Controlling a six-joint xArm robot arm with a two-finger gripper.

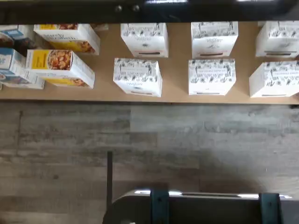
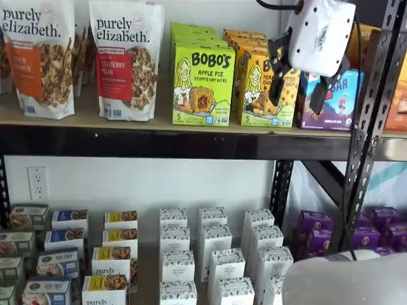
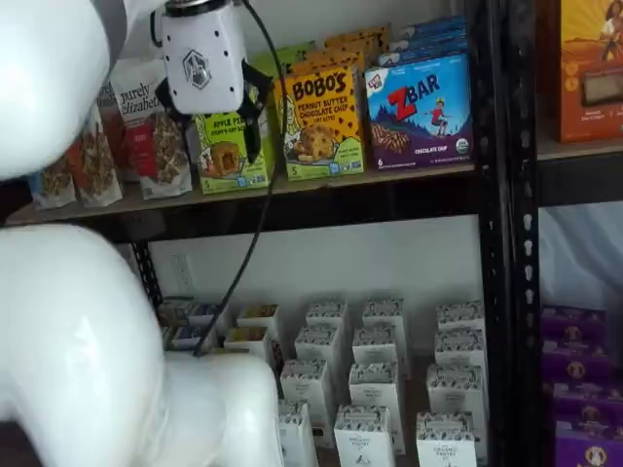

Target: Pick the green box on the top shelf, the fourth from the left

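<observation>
Lime-green upright Bobo's carton [image 2: 203, 86] upright on tan wood-look shelf board [image 2: 159, 125], beside yellow-orange Bobo's carton [image 2: 262, 89]. White-bodied two-finger gripper [image 2: 299, 79] before shelf, fingers spread, empty.

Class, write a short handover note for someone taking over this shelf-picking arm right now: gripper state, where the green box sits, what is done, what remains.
Gripper: open, holding nothing, hanging in front of the top shelf.
Green box: upright at the front of the top shelf, between the granola bag and the yellow-orange box. In a shelf view the gripper partly overlaps it; contact cannot be told.
Done: arm raised to shelf height.
Left: line up on the green box, close on it, draw it off the shelf.
</observation>
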